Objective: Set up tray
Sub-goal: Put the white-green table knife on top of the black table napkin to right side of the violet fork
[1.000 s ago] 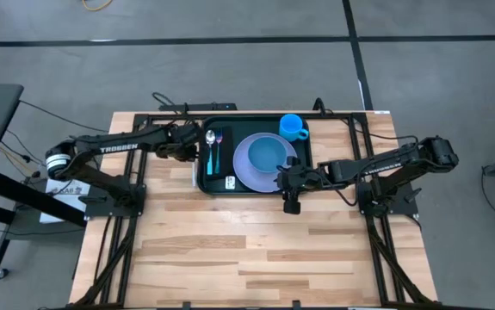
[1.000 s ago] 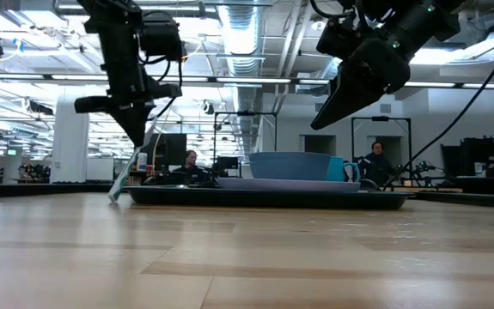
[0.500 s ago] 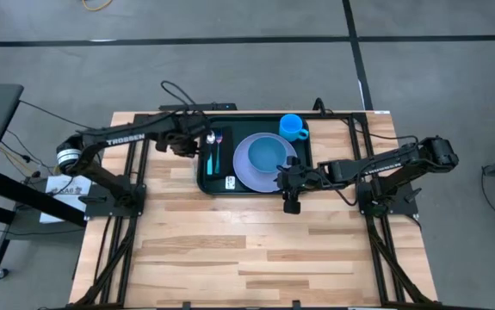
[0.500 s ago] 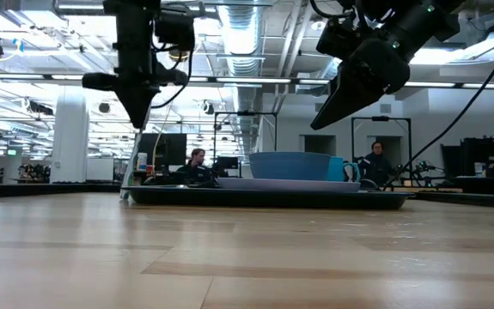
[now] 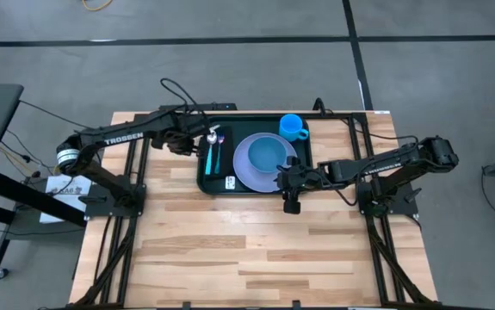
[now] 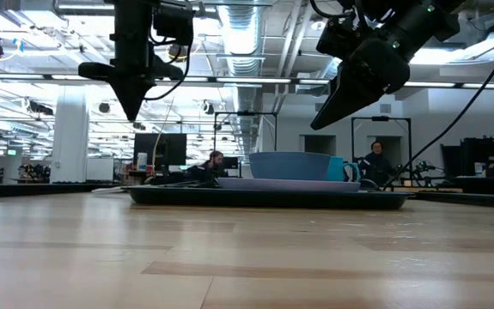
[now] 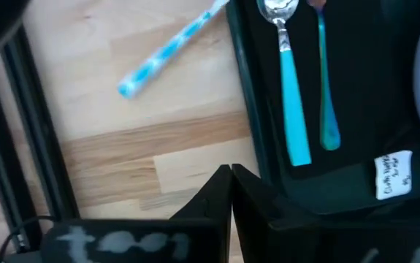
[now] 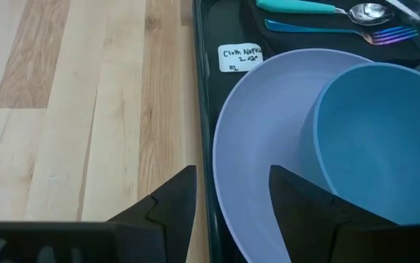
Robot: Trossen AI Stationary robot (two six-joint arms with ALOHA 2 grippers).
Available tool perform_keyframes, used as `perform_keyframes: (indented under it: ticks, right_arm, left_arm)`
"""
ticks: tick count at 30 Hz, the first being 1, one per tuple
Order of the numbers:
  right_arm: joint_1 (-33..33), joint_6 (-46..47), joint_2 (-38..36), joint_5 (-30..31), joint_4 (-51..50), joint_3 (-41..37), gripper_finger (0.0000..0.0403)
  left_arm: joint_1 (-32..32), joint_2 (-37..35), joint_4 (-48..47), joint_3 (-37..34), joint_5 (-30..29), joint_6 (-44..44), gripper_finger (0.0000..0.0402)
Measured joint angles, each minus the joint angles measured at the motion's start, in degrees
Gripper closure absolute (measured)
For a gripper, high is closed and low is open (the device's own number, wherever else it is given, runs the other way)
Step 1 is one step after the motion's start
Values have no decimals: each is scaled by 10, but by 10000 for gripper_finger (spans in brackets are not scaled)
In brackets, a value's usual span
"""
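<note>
Tray (image 5: 254, 187) is sitting upper centre, holding plate, bowl, cup and cutlery. Left gripper (image 5: 192, 139), fingers pressed together, is hovering beside a loose utensil (image 7: 167, 51); it should open, then descend squarely.

Grey floor (image 5: 230, 21), ceiling strip lights (image 6: 49, 77)

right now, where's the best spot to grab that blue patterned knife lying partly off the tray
Probably mid-handle on the knife, coming straight down. It lies angled across the tray rim, its handle over the bare table, its far end over the tray, so closing across the narrow handle suits. The left gripper, shut, hovers nearest.
</note>
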Motion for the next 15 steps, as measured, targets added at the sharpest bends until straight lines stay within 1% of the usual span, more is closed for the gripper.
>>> perform_keyframes:
  ticks: [6,8,13,15]
  right_arm:
    - [0,0,0,0,0,0,239]
    - [0,0,0,0,0,0,239]
    - [0,0,0,0,0,0,239]
    - [0,0,0,0,0,0,239]
  left_arm:
    - [0,0,-2,0,-18,8,401]
    - [2,0,3,0,-31,36,401]
    - [13,0,3,0,-104,102,399]
    - [24,0,4,0,-108,128,391]
